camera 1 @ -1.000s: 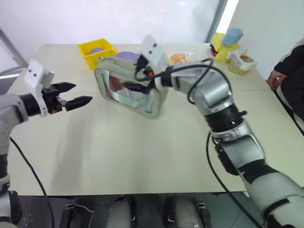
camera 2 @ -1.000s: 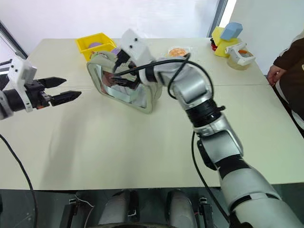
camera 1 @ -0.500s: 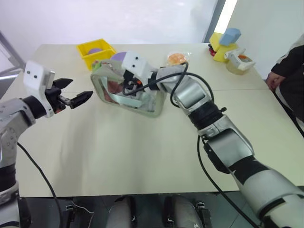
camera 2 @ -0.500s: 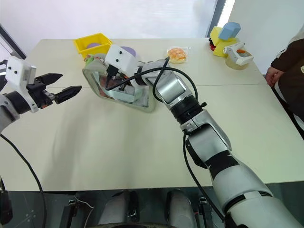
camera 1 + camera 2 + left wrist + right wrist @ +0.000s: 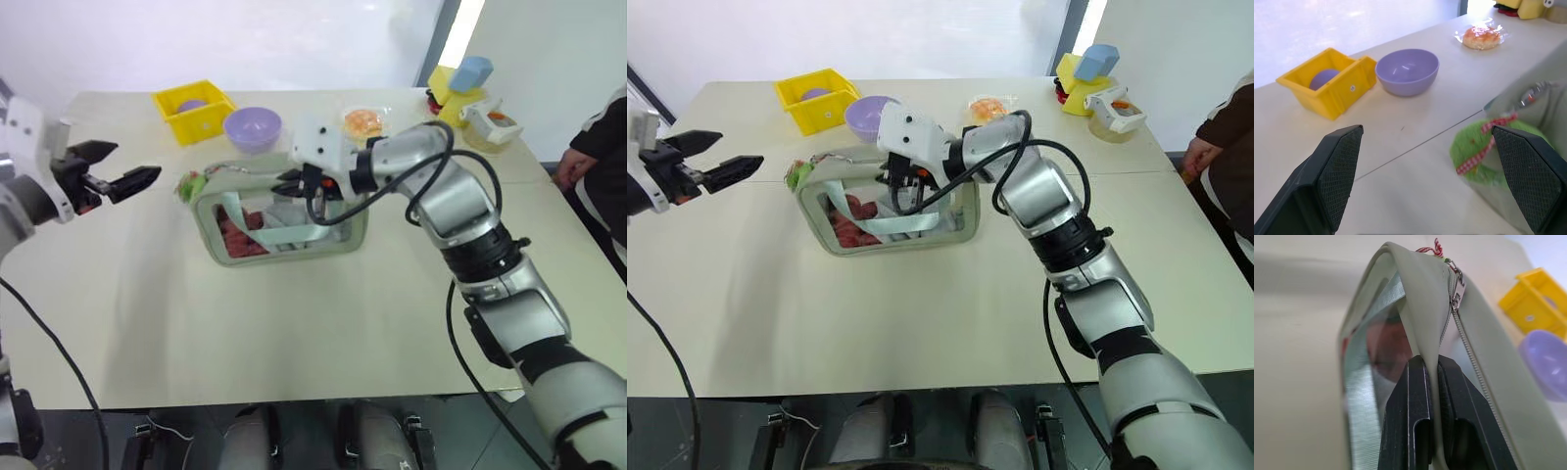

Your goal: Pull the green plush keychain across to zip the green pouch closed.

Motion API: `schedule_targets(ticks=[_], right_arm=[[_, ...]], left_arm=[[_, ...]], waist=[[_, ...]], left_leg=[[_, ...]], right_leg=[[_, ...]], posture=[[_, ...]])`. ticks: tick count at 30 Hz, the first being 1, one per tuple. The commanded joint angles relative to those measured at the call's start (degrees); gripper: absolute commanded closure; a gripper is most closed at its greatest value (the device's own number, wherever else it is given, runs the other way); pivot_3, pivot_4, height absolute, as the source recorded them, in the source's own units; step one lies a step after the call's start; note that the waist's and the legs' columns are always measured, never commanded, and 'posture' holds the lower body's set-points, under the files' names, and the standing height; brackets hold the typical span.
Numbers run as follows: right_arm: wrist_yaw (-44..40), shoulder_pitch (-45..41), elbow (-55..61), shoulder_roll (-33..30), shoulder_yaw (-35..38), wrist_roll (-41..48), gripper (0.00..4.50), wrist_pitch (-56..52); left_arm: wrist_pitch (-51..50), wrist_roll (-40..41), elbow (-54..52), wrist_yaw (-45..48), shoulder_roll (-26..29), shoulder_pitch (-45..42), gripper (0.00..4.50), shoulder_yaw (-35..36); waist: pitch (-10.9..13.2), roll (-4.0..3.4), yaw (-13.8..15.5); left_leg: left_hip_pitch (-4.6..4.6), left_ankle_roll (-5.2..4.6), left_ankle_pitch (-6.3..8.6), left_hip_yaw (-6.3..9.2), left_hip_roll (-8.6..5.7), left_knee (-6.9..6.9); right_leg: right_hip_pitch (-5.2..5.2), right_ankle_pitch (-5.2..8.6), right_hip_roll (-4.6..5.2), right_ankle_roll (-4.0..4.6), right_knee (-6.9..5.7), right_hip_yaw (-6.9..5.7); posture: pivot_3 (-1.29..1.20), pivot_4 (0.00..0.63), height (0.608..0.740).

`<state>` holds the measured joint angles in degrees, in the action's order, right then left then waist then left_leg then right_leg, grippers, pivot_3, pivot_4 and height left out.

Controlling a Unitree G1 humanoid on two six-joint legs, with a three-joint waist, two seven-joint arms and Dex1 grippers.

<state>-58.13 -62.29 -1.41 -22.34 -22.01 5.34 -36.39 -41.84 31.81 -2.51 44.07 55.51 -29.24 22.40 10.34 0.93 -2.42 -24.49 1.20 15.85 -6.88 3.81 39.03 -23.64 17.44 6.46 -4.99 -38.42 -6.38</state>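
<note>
The green pouch (image 5: pixel 284 254) stands on the table with its clear window toward me; red things show inside and the mint strap lies across it. The green plush keychain (image 5: pixel 191 183) hangs at the pouch's top left corner, by the zipper pull (image 5: pixel 1457 296). My right gripper (image 5: pixel 300 186) is shut on the pouch's top edge fabric, about midway along, as the right wrist view shows with the fingers (image 5: pixel 1415 396) pinching the sage cloth. To the left of the keychain, apart from it, my left gripper (image 5: pixel 137 160) hovers open and points at the fuzzy ball (image 5: pixel 1479 152).
Behind the pouch stand a yellow bin (image 5: pixel 196 108) with a purple ball inside, a purple bowl (image 5: pixel 253 128) and a wrapped bun (image 5: pixel 362 122). A yellow and blue toy (image 5: pixel 460 86) and a small container (image 5: pixel 490 122) sit far right. A person (image 5: pixel 600 137) stands at the table's right edge.
My right gripper shut on the pouch's top edge and dragged the pouch nearer and rightward, turning its window toward me. My left gripper drew up and away to the left, still open.
</note>
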Motion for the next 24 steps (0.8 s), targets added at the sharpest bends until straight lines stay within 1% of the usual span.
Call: schedule_targets(ticks=[1, 3, 5, 7, 10, 14, 16, 17, 19, 22, 24], right_arm=[[2.3, 0.8, 5.5, 0.8, -0.7, 0.0, 4.49, -6.3], [3.9, 1.0, 8.2, 1.8, -1.2, 0.8, 4.49, -14.1], [7.4, 0.4, 10.1, 4.9, 0.9, 2.3, 4.49, -21.9], [10.2, -0.6, 11.0, 7.1, 2.7, 3.0, 4.49, -26.4], [14.1, -1.7, 11.3, 9.1, 4.6, 3.1, 4.49, -30.5], [16.6, -1.8, 11.9, 10.0, 4.7, 4.2, 4.49, -32.8], [17.4, -0.9, 12.3, 10.0, 4.5, 4.8, 3.75, -33.2], [17.5, -0.5, 12.7, 9.7, 4.1, 5.1, 3.45, -33.2], [18.4, 0.1, 13.2, 9.1, 4.1, 5.4, 2.33, -33.1], [18.2, -0.2, 15.0, 5.8, 6.4, 5.7, 0.92, -31.0], [16.5, -0.7, 16.8, 1.4, 8.4, 6.5, 0.92, -29.5]], left_arm=[[1.4, -0.1, -0.9, 0.8, 0.8, -0.3, 0.00, 0.6], [1.8, -0.4, -0.7, 1.0, 0.7, -0.3, 0.00, 0.3], [2.0, -0.6, -0.3, 1.2, 0.7, -0.6, 0.00, 0.0], [2.3, -0.8, 0.2, 1.4, 0.8, -0.9, 0.00, -0.4], [2.9, -1.0, 0.9, 1.6, 0.8, -1.3, 0.00, -1.0], [3.9, -1.6, 2.0, 2.2, 0.2, -2.1, 0.00, -1.9], [4.2, -1.8, 2.1, 2.2, -0.2, -2.3, 0.00, -2.4], [4.3, -1.8, 2.1, 2.2, -0.3, -2.4, 0.00, -2.6], [4.5, -1.8, 2.3, 2.4, -0.4, -2.4, 0.00, -2.8], [5.0, -1.9, 3.0, 3.0, 0.1, -2.2, 0.00, -2.8], [6.0, -2.8, 4.2, 3.5, 0.8, -1.9, 0.00, -2.7]], waist=[[0.0, 0.00, 0.0], [0.0, 0.01, 0.0], [0.0, 0.01, -0.1], [0.0, 0.01, -0.2], [0.0, 0.01, -0.1], [0.0, 0.03, 0.0], [0.0, 0.03, 0.0], [0.0, 0.03, 0.0], [0.0, 0.04, 0.0], [0.0, 0.04, 0.0], [0.0, 0.04, 0.3]], left_leg=[[0.00, 0.00, 0.00, 0.00, 0.00, 0.02], [0.02, 0.00, 0.00, -0.01, 0.00, 0.02], [0.04, 0.01, -0.01, 0.01, 0.00, 0.02], [0.05, 0.03, -0.01, 0.01, 0.01, 0.01], [0.05, 0.03, -0.02, 0.00, 0.01, 0.01], [0.03, 0.02, -0.01, -0.01, 0.00, 0.01], [0.03, 0.03, -0.01, -0.01, -0.01, 0.01], [0.03, 0.03, -0.01, -0.01, -0.01, 0.01], [0.03, 0.03, -0.01, -0.01, -0.01, 0.01], [0.01, 0.02, -0.01, -0.01, -0.01, 0.01], [0.00, 0.02, -0.01, -0.01, -0.02, 0.01]], right_leg=[[0.01, 0.00, 0.00, 0.00, -0.01, 0.00], [0.01, 0.00, 0.00, 0.00, -0.02, 0.00], [0.01, 0.00, 0.00, 0.00, -0.04, 0.00], [0.01, 0.00, -0.01, 0.00, -0.07, 0.01], [0.00, 0.00, -0.01, 0.00, -0.08, 0.01], [0.01, 0.00, -0.01, 0.00, -0.04, 0.01], [0.01, 0.00, -0.01, 0.00, -0.04, 0.01], [0.01, 0.00, -0.01, 0.00, -0.04, 0.01], [0.01, 0.00, -0.01, 0.00, -0.04, 0.01], [0.00, 0.00, 0.00, 0.00, -0.04, 0.01], [-0.01, 0.00, 0.00, 0.00, -0.04, 0.01]], posture=[[0.00, 0.150, 0.739], [0.00, 0.150, 0.739], [0.00, 0.150, 0.739], [0.00, 0.150, 0.739], [0.00, 0.150, 0.739], [0.00, 0.150, 0.739], [0.00, 0.150, 0.739], [0.00, 0.150, 0.739], [0.00, 0.150, 0.739], [0.00, 0.150, 0.739], [0.00, 0.150, 0.739]])
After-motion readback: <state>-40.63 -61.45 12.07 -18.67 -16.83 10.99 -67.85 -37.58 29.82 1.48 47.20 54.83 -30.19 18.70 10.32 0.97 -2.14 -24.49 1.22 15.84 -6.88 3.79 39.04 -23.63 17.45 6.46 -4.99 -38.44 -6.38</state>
